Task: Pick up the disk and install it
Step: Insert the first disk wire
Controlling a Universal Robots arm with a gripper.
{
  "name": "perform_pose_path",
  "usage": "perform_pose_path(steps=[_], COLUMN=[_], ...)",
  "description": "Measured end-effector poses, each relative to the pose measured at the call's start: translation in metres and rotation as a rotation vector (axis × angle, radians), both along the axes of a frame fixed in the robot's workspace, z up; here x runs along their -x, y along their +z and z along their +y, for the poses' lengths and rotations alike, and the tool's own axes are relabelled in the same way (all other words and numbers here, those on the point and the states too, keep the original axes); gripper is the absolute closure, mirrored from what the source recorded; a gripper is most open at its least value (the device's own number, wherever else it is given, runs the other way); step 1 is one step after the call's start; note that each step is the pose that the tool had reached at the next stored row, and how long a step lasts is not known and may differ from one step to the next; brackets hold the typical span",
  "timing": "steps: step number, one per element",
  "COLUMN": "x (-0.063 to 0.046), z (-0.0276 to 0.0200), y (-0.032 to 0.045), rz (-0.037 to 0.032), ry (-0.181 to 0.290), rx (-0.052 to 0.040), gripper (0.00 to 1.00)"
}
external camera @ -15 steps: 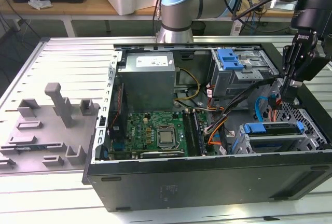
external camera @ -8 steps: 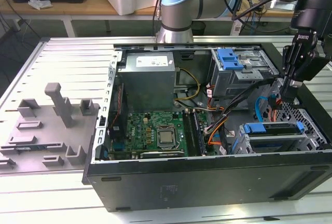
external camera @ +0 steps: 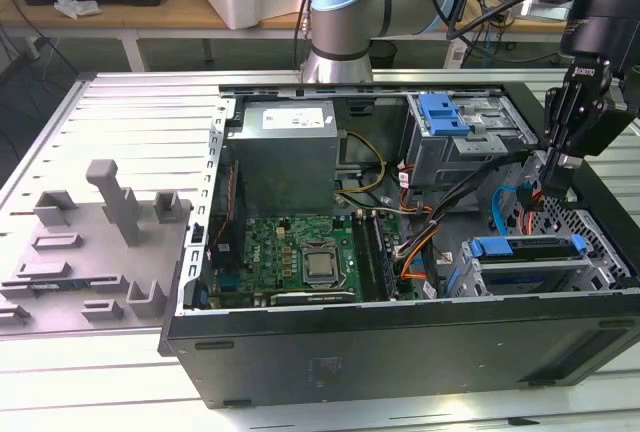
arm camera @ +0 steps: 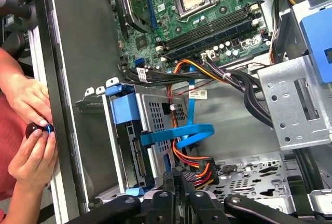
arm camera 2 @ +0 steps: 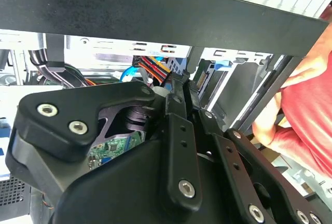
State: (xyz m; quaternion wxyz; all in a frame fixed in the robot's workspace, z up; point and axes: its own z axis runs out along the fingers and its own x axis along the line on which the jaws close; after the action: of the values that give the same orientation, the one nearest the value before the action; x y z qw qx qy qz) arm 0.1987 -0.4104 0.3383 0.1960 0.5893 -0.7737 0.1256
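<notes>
End effector point(arm camera: 176, 178) pointing down, fingers together; beside disk point(external camera: 527, 272)

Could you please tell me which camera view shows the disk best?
The first wrist view: the disk sits in its grey cage, with its blue handle and end face turned toward the camera. The exterior view shows its blue rail from above.

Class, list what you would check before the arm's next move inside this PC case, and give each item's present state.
1. Gripper empty: not ok, shut on a cable connector.
2. Disk found: ok, lying in the lower cage.
3. Gripper apart from disk: ok, above it, not touching.
4. Blue cable clear: not ok, it loops across the cage.
5. Hands outside the case: ok, at its outer wall.
6. Disk fully seated: cannot tell.
</notes>
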Motion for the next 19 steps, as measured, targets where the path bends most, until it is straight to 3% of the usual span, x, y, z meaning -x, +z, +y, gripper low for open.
perform_pose_path(steps=[6, 11, 16, 19], x=[0.003, 0.009, 0.012, 0.014], z=[-0.0003, -0.0014, -0.0049, -0.0097], y=[0.0026, 0.0053, 0.0107, 0.0135], rz=[-0.0005, -0.0054, -0.0099, -0.0136], ry=[0.0, 0.0, 0.0, 0.0], rx=[-0.0003, -0.0108, -0.032, -0.0532], gripper=[0.83, 0.83, 0.83, 0.83])
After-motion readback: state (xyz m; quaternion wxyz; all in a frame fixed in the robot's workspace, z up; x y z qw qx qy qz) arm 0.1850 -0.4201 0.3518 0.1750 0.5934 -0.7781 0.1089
